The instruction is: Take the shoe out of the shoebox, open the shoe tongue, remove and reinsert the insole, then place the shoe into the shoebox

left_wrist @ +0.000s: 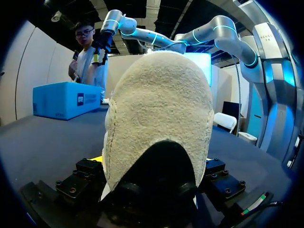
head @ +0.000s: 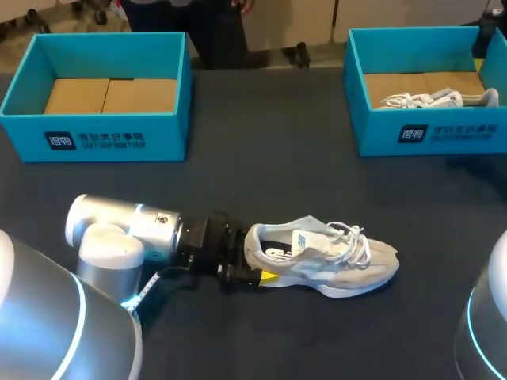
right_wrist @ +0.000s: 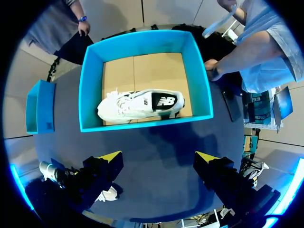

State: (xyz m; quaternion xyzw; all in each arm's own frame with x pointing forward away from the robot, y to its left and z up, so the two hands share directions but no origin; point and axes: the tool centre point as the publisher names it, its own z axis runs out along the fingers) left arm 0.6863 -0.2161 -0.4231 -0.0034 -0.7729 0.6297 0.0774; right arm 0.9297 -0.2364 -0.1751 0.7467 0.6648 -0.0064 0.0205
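Clenched on the heel of the grey shoe (head: 325, 257), our left gripper (head: 252, 261) holds it near the desk's (head: 261, 158) front edge, toe pointing right. Our right gripper (right_wrist: 159, 159) hangs released, high above the back-right shoebox (head: 428, 134), which holds a white shoe (right_wrist: 140, 105). Another, the back-left shoebox (head: 95, 138), sits at its corner. We judge only the taking-out done; tongue, insole and return remain.

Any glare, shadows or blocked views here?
Head view: shoe evenly lit; left arm's pale joint glares. Left wrist view: the shoe's heel, clamped in the left pincer, blocks the table ahead. Right wrist view: soft shadows on the table beside the shoebox; right pincer open, clear.
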